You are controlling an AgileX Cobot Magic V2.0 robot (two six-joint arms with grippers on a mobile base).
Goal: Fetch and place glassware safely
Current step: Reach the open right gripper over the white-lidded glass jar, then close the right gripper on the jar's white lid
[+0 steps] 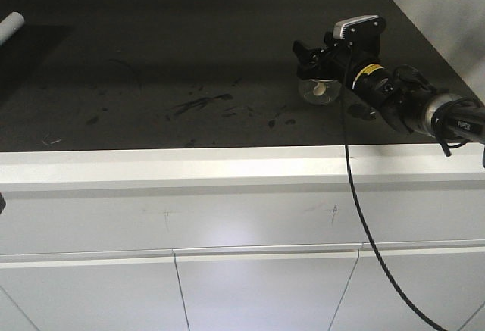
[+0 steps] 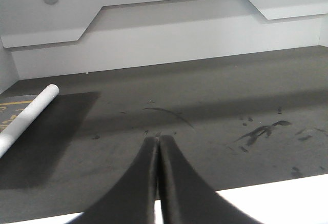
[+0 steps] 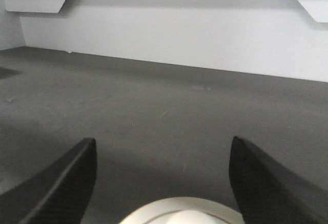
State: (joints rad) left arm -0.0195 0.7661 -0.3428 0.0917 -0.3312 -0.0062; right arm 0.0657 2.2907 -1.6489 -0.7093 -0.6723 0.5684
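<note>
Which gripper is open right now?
The right gripper: its fingers stand wide apart with the jar lid between them. The left gripper is shut, empty.

White tube (image 1: 11, 23) at far-left of dark scuffed countertop (image 1: 167, 43); white cabinet doors (image 1: 265, 289) below.

The front camera looks down from high on the near side at the dark counter (image 1: 151, 58). Both wrist cameras sit low and close over it, facing the far wall (image 2: 169, 44). Front and left-wrist views share the white tube (image 1: 10, 24).
</note>
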